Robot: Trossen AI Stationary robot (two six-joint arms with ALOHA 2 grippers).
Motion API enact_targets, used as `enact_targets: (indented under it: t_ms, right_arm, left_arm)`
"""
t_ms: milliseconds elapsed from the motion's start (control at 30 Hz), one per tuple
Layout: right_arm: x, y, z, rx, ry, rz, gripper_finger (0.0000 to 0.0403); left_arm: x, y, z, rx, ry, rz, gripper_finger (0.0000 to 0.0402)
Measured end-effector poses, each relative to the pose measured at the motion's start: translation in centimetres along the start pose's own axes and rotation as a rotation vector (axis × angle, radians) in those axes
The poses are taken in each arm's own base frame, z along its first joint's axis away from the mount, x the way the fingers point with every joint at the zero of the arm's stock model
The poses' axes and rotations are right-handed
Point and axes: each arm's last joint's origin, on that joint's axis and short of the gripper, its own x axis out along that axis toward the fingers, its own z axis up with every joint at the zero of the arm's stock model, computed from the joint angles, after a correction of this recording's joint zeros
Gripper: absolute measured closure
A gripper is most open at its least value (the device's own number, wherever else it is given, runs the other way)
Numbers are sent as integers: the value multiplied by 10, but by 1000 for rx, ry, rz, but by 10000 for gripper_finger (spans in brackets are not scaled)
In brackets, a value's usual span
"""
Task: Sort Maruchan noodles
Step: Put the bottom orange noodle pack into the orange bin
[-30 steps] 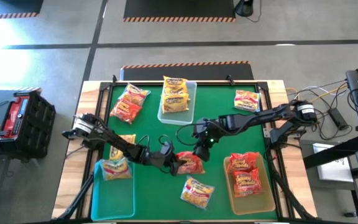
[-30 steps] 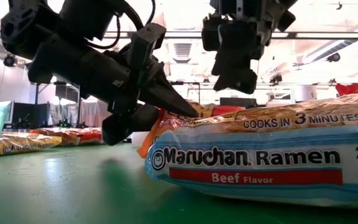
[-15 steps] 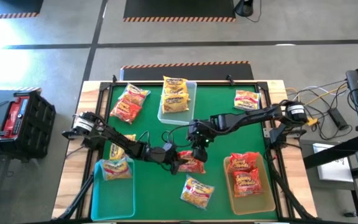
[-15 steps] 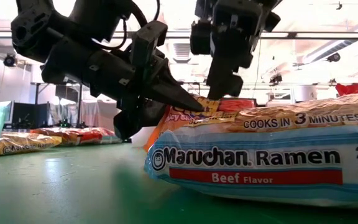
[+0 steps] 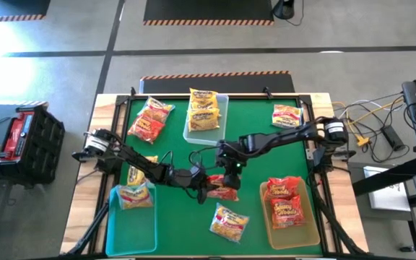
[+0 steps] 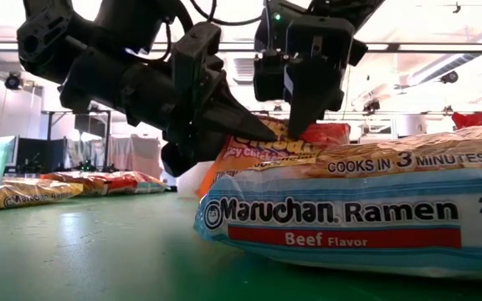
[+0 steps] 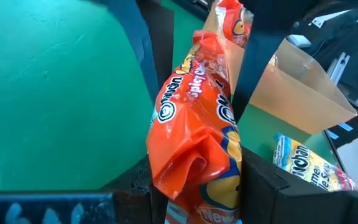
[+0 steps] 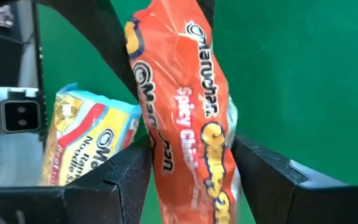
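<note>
An orange-red Maruchan noodles packet (image 7: pixel 194 143) stands on edge at the table's middle, with my left gripper (image 5: pixel 202 185) shut on it. My right gripper (image 8: pixel 191 180) hangs over the packet's other end (image 5: pixel 226 189) with one finger on either side. The fingers stand close to the wrapper, and I cannot tell whether they touch it. In the low view the packet (image 6: pixel 266 149) shows tilted behind a blue-and-yellow beef packet (image 6: pixel 350 209), which hides its lower part. My left gripper pinches the packet's crumpled end (image 7: pixel 191 168), the end toward the table's left, between its two fingers. The fingers come nearly level from the table's left and lie along the packet. The packet is turned on edge and slants up away from the fingers.
Yellow packets lie in a clear bin (image 5: pixel 221 123) at the far middle, and red ones (image 5: pixel 150 119) lie loose at the far left. One packet (image 5: pixel 287 115) lies far right. A tan bin (image 5: pixel 305 231) holds red packets near right. A teal bin (image 5: pixel 132 224) stands near left, and the beef packet (image 5: pixel 230 222) lies near the front.
My right gripper has come down and toward the table's left, over the packet's free end, and now straddles it. My left gripper has rolled, turning the packet up from nearly flat onto its edge.
</note>
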Motion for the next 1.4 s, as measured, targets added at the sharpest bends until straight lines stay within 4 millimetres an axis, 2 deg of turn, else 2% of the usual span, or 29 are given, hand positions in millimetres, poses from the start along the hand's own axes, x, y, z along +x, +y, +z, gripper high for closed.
enact_targets:
  t_ms: [267,467,1067,1400]
  right_arm:
    - [3,-2,-1,19,7,30,196]
    - [4,-2,-1,13,5,34,225]
    - [4,-1,-1,-7,7,37,272]
    - [-10,-26,1,23,15,14,273]
  left_arm:
    - [0,0,3,15,-23,-11,276]
    - [1,1,4,17,-29,-8,276]
    - [1,3,5,-63,-17,-11,275]
    - [3,9,9,-160,26,-46,233]
